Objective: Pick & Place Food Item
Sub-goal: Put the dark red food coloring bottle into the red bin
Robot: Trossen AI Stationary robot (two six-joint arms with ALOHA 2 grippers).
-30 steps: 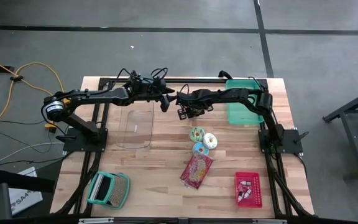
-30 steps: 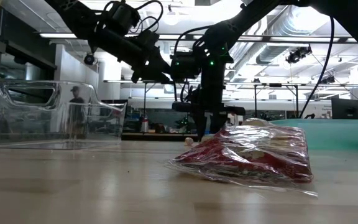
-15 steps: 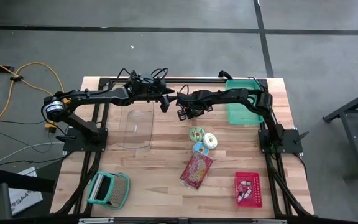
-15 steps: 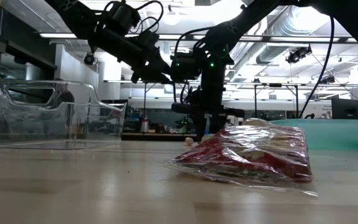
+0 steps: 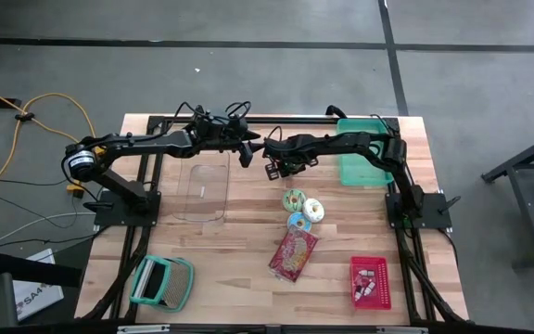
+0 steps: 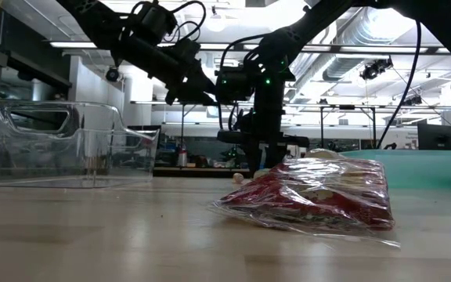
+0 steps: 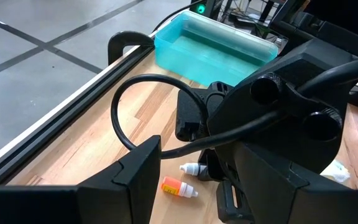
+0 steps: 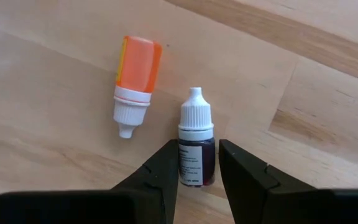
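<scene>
High view: both arms meet at table's 12 o'clock; right gripper [image 5: 276,167] nearer the bottles, left gripper [image 5: 247,153] just beside, fingers spread, empty; clear bin [image 5: 204,190] at its 7 o'clock. Right wrist view: dark dropper bottle [image 8: 196,146], smooth plastic w/ white cap, lies betw. the fingers [image 8: 160,171], long axis along them, not pinched yet; orange bottle [image 8: 135,81] at its 10 o'clock, apart. Left wrist view: both bottles under right wrist; teal tub [image 7: 213,53] beyond.

Matt wooden table [image 8: 328,74], seemingly glossy plastic bottles [image 8: 196,146].
</scene>
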